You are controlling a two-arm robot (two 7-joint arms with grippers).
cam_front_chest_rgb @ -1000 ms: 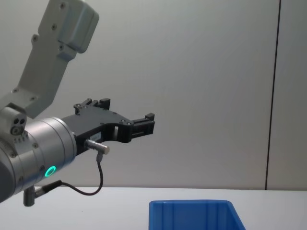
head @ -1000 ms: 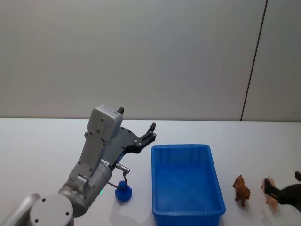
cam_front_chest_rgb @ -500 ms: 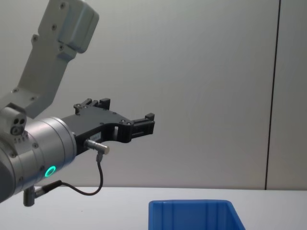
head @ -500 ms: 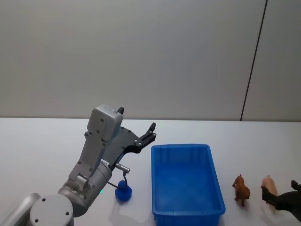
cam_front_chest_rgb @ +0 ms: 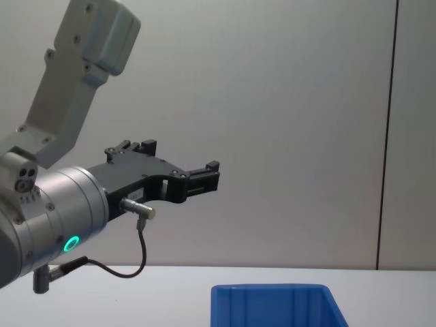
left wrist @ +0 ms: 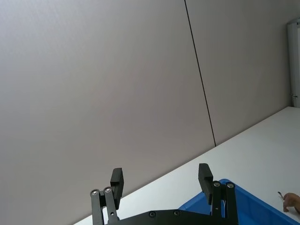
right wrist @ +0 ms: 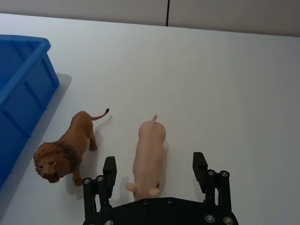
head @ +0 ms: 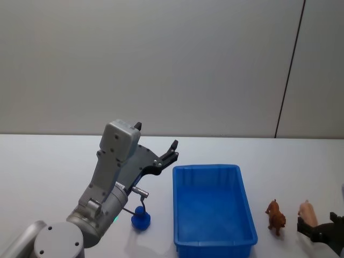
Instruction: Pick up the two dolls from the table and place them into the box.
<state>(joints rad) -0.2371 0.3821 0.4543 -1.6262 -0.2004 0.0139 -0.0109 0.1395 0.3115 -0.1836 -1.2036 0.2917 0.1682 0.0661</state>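
Note:
Two dolls stand on the white table (head: 48, 172) right of the blue box (head: 207, 168): a brown lion (head: 277, 216) and a pink pig (head: 307, 211). In the right wrist view the lion (right wrist: 65, 150) is beside the box (right wrist: 23, 70), and the pig (right wrist: 149, 140) points its head at my right gripper (right wrist: 154, 168). That gripper is open, its fingers flanking the pig's near end without touching it. In the head view the right gripper (head: 318, 232) sits low at the table's near right. My left gripper (head: 156, 137) hangs open and empty in the air left of the box.
A small blue figure (head: 141, 220) stands on the table just left of the box, under the left arm. The box's inside holds nothing. A grey wall with a dark vertical seam (head: 290, 70) rises behind the table.
My right gripper has drawn back toward the table's near edge, so more of the pig shows beyond it. The lion, pig, box and left arm have stayed put.

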